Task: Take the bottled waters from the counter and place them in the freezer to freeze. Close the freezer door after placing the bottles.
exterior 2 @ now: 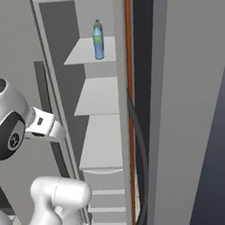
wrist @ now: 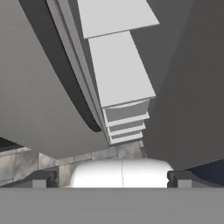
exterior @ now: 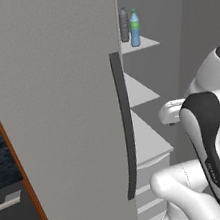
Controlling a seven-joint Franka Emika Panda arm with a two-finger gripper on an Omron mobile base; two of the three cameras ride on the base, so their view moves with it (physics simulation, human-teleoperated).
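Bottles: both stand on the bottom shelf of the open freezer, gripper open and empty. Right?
Not the bottom shelf. The left base view shows the grey-clear bottle and the blue bottle on the top shelf of the open freezer. The gripper is open and empty.

freezer (exterior: pixel 57 115): matte grey | shelves (exterior 2: pixel 93 51): white | bottle (exterior 2: pixel 98 40): blue, green label

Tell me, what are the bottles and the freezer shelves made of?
The blue bottle with green cap and the grey bottle look like clear plastic: see-through, tinted sides. The top shelf under them seems smooth white plastic or painted metal, flat and matte; I can't tell which.
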